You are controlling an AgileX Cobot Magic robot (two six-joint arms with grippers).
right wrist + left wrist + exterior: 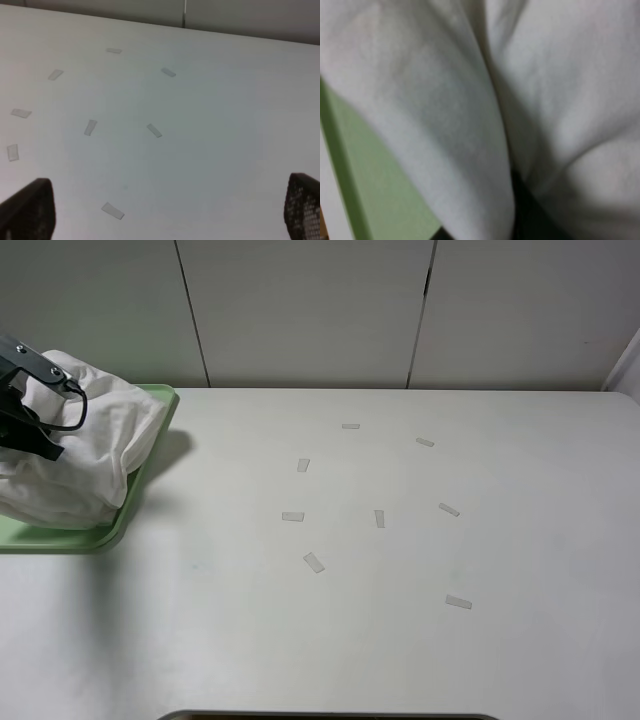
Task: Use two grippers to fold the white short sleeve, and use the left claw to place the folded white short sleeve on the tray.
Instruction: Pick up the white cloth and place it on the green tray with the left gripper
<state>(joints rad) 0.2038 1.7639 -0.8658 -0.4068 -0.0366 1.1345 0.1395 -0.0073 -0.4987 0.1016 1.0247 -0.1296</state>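
We see soft, matt white cloth in the short sleeve, smooth pale-green plastic in the tray, a matt white desk, and dull whitish tape strips.

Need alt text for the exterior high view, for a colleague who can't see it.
The left claw, shut on the bunched white short sleeve, holds it over the pale-green tray at the table's left edge. Small tape strips dot the rest.

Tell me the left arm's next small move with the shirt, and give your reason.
Probably lower a little and open the left gripper. The white shirt is bunched in its grip, already over the green tray, and sags onto it; the left wrist view shows tray right beneath the cloth. Only the release seems left.
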